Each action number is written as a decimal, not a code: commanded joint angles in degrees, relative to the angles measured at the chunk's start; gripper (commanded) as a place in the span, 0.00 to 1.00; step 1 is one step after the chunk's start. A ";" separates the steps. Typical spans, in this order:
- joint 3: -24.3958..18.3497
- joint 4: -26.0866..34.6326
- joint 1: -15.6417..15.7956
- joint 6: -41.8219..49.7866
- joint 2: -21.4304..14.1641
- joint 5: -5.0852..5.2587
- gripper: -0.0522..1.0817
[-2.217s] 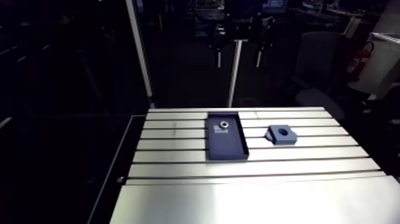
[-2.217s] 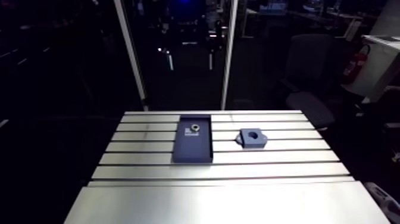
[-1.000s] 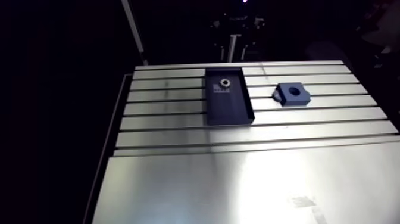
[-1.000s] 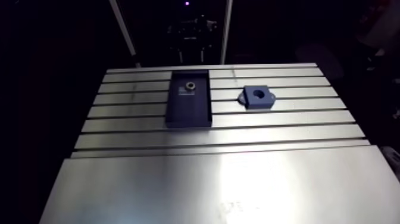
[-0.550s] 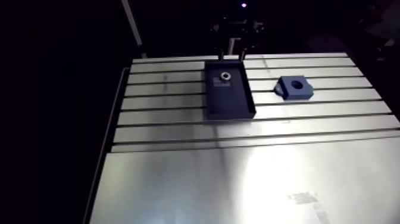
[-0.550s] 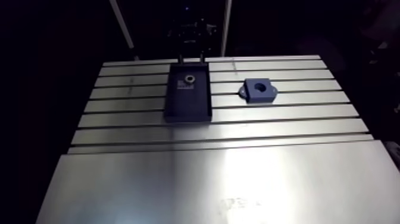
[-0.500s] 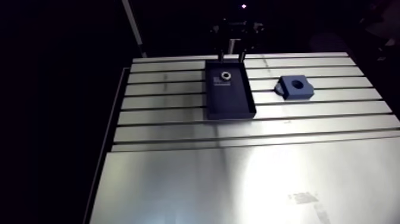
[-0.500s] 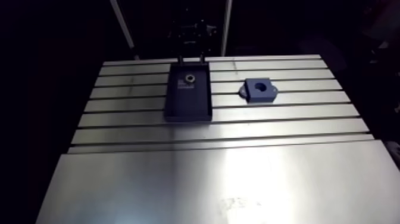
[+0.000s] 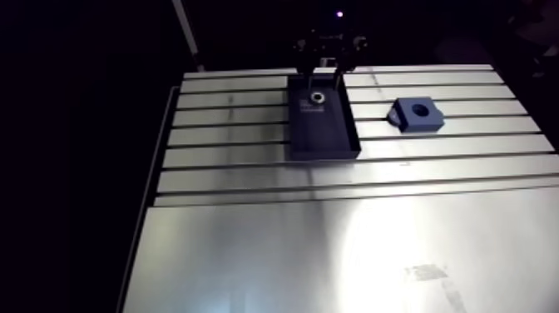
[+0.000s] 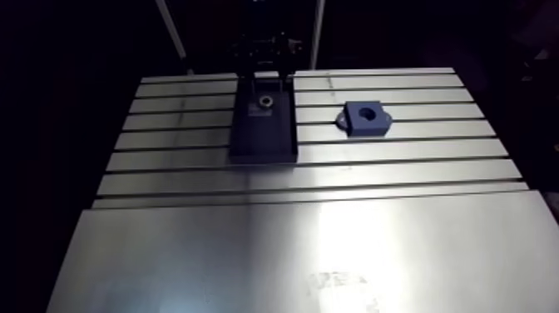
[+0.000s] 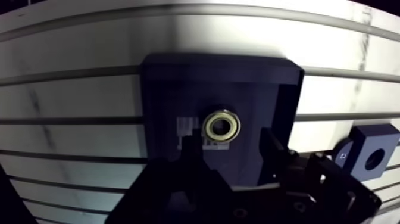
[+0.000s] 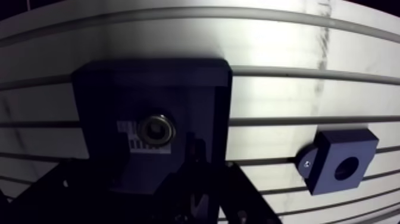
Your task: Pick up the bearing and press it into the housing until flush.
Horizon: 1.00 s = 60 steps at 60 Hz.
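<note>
Table [image 9: 333,250]: slotted aluminium, brushed, glaring under the light, rigid and flat.

Tray [image 9: 323,137]: dark blue, rectangular, shallow, low raised rim, matte. Lies across the slots at the far side of the table. Pale label [image 11: 186,126] on its floor, just beside the bearing.

Jaws: two black fingers, spread apart with nothing between them. Poised above the tray's far end in the arm view. In the wrist view, aimed so that the bearing lies just ahead of the gap. No contact yet.

Housing [image 10: 366,123]: blue block, squared faces, round bore through the top, small ears on two opposite sides. Probably printed plastic or painted metal; cannot tell which. On bare table beside the tray, clearly apart from it.

Bearing [image 11: 208,127]: small metal ring, shiny outer race, brassy inner face, dark hole. Flat on the tray floor near the far end. Judged dense for its size, stiff, smooth and slippery, not fragile.

Best taken across the outer race on opposite sides, low and level. Off-centre pinch likely to squirt it sideways. Any tilt in the grip likely to cock it at the bore mouth.
</note>
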 commanded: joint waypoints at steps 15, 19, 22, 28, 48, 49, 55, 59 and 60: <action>0.60 -0.82 0.02 -0.17 0.72 0.01 0.40; 0.77 -0.83 0.02 -0.15 0.64 0.07 0.40; 1.03 -0.92 0.02 -0.02 0.72 0.00 0.40; 1.05 -1.23 0.02 0.01 0.72 -0.01 0.40; 1.31 -2.42 0.02 -0.26 0.98 -0.01 0.40; 1.32 -2.42 0.02 -0.19 0.98 -0.01 0.40; 1.39 -2.42 0.02 -0.17 1.06 -0.01 0.40; 1.32 -2.42 0.02 -0.17 1.07 -0.01 0.40; 1.32 -2.42 0.02 -0.02 1.07 -0.01 0.40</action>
